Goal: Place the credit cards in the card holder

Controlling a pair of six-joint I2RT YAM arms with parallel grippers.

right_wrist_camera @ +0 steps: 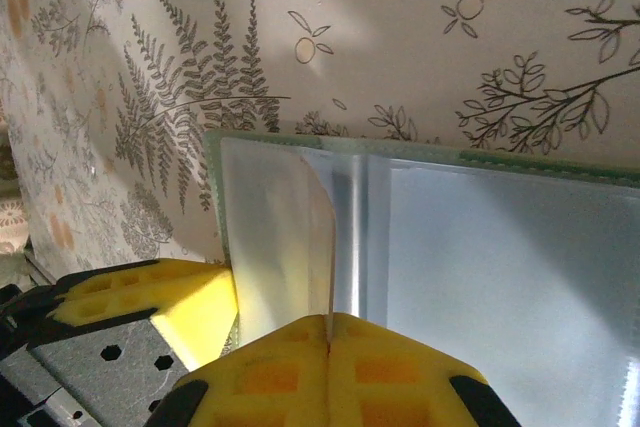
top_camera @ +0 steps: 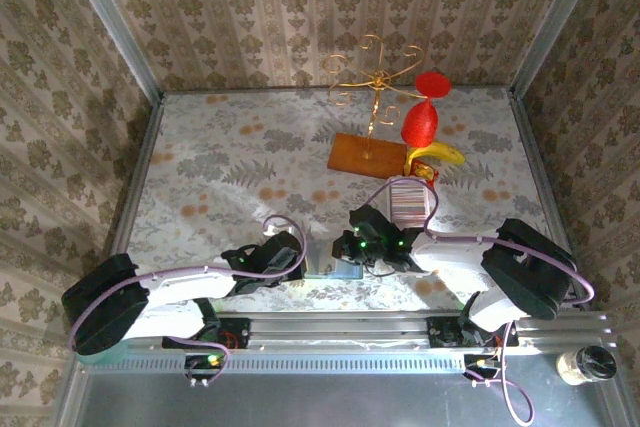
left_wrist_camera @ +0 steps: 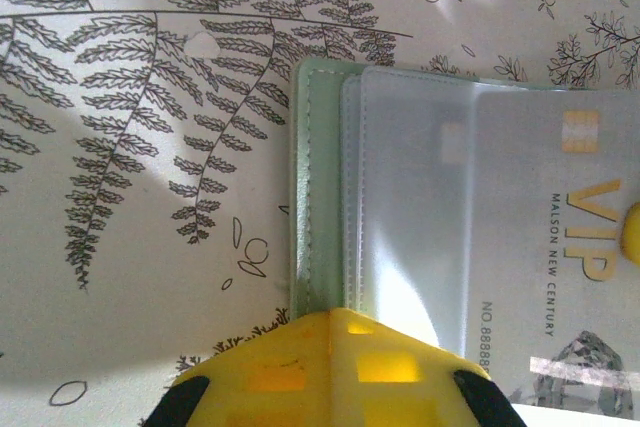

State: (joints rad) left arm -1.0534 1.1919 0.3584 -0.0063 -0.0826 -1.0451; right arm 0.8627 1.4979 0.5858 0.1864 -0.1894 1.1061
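The card holder [left_wrist_camera: 325, 197] lies open on the desk [top_camera: 220, 167] at the near middle, between both claws. A VIP card [left_wrist_camera: 560, 247] lies flat at its clear pockets; how far in, I cannot tell. The left claw [left_wrist_camera: 335, 332] is pressed together at the holder's edge. The right claw [right_wrist_camera: 328, 332] pinches a thin pale sheet [right_wrist_camera: 322, 237], card or pocket flap unclear. More credit cards [top_camera: 410, 199] stand in the white ribbed tray [top_camera: 432, 203], farther right
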